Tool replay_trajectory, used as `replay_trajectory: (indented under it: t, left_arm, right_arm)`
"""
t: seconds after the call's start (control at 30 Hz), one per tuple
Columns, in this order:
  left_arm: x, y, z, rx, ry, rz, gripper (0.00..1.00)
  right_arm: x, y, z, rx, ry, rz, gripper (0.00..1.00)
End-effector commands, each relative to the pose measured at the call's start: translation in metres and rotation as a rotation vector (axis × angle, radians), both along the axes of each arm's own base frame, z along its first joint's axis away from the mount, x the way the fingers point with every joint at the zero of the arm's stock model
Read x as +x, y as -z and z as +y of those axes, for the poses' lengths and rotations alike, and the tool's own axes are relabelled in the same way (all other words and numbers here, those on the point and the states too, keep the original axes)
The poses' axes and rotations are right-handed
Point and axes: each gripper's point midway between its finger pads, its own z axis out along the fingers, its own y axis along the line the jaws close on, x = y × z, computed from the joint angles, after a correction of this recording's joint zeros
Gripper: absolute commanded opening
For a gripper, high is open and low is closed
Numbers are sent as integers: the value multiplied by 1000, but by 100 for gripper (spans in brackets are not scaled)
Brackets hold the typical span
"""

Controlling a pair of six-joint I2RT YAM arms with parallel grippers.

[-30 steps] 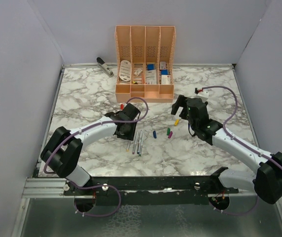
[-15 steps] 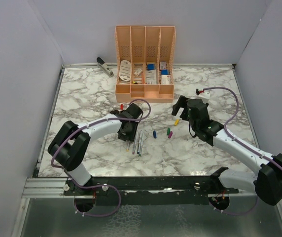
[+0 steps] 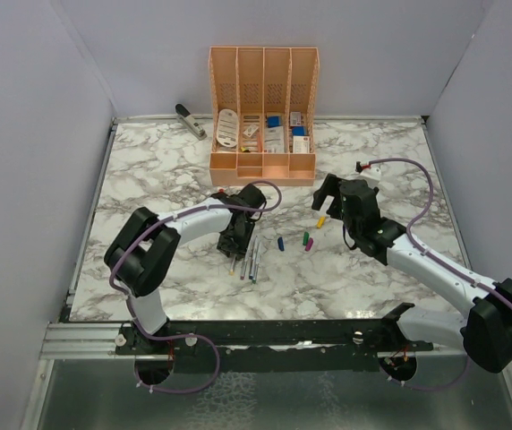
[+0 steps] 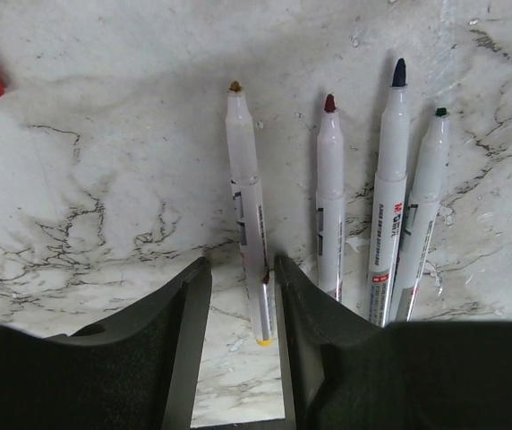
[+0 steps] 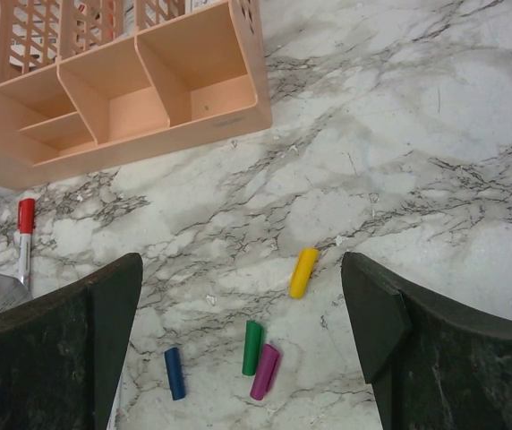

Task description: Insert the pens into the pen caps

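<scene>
We see our left jaws narrow but not closed, the rear end of the yellow-ended pen (image 4: 249,206) between them on the bench (image 4: 104,179) — our right jaws stand wide over the yellow cap (image 5: 303,272).

This is a robotics lab test cell. A white, grey-veined marble-patterned surface (image 3: 149,179) is boxed in by plain pale grey walls (image 3: 41,134) at its left, far and right edges, and two white-and-black robot arms (image 3: 193,224) trailing purple cables (image 3: 399,162) are bolted to a black metal rail (image 3: 265,336) along its near edge. What lies on the surface is office stationery: a peach plastic slotted desk organiser (image 3: 262,116) at the middle of the far edge, a grey stapler (image 3: 189,120) by the far left corner, and thin pale grey-white pens (image 4: 331,197) and small coloured plastic pen caps (image 5: 303,271) loose near the middle.
</scene>
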Motion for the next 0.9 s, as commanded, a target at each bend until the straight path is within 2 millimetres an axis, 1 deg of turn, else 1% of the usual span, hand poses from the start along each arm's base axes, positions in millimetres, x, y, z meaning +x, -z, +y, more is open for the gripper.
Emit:
replay_trajectory:
  t: [0.0, 0.27, 0.6, 0.73, 0.87]
  left_arm:
    - [-7, 10, 2, 30, 33, 58, 36]
    - [-5, 18, -1, 42, 64, 80, 32]
    - [-7, 45, 0, 65, 88, 135, 24]
    - [-10, 59, 0, 65, 83, 158, 15]
    - [-17, 75, 3, 68, 75, 189, 0]
  right_arm:
    - [2, -1, -6, 2, 33, -14, 92]
    - [2, -4, -6, 7, 37, -13, 92]
    - [-3, -3, -11, 17, 59, -3, 92]
    - [-5, -3, -13, 12, 66, -2, 92]
    - [-6, -4, -17, 9, 78, -6, 91]
